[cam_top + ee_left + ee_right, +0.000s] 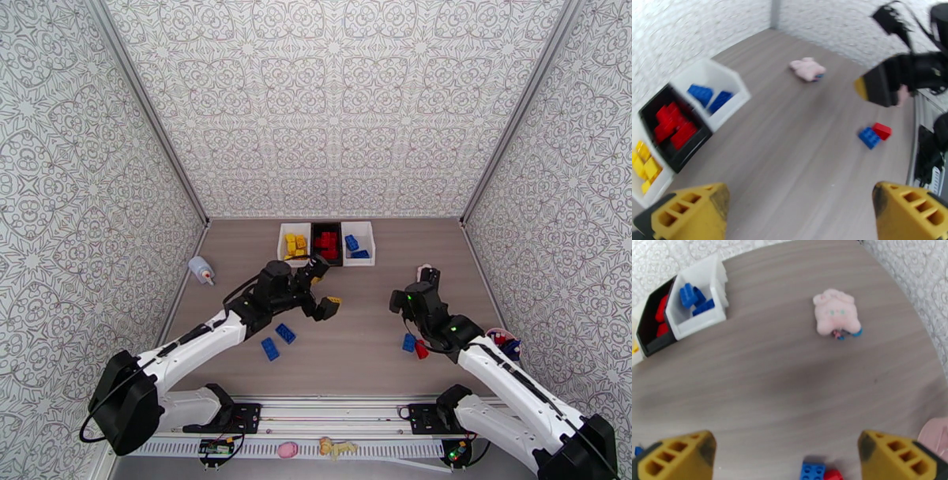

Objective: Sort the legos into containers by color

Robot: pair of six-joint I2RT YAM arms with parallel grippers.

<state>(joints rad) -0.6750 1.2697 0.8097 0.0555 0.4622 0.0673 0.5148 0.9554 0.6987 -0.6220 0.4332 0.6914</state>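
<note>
Studded legos fill three containers at the far edge of the table: yellow in one white bin, red in the black middle bin, blue in the other white bin. Two blue bricks and a touching blue-red pair lie loose nearer the arms. The left gripper and right gripper both gape wide, holding nothing.

Table centre is open for passes; bins block the far edge, pink toy and loose bricks clutter the right side.

Red, yellow, blue legos; white, black containers; grey woodgrain table
</note>
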